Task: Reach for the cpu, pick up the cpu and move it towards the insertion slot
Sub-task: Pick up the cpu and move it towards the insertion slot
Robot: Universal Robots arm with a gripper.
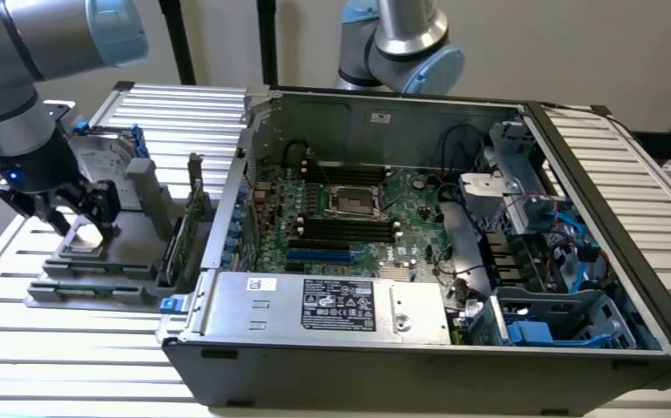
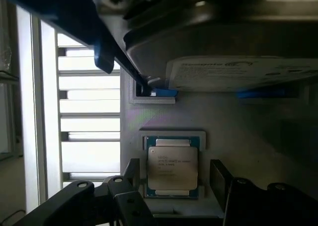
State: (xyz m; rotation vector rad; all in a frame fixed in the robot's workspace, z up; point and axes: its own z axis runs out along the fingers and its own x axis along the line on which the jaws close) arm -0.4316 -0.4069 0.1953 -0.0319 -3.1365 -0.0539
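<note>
The cpu [image 2: 172,167] is a small square chip with a silvery top, lying flat in a recess of the grey holder [image 2: 238,126]. In the exterior view the cpu [image 1: 84,238] sits on that grey holder [image 1: 126,244] at the exterior view's left, beside the open computer case. My gripper [image 1: 75,218] hangs directly over it, and in the wrist view the gripper [image 2: 175,177] stands open with one black finger on each side of the chip, not pressing it. The insertion slot [image 1: 353,202] is the empty socket in the middle of the motherboard.
A silver hard drive [image 1: 101,157] in a blue frame stands behind the holder. The open case [image 1: 429,348] has a power supply [image 1: 329,305] at its front, cables and blue drive bays at the exterior view's right. A second arm [image 1: 400,43] stands behind the case. Slatted table [image 1: 33,348] all around.
</note>
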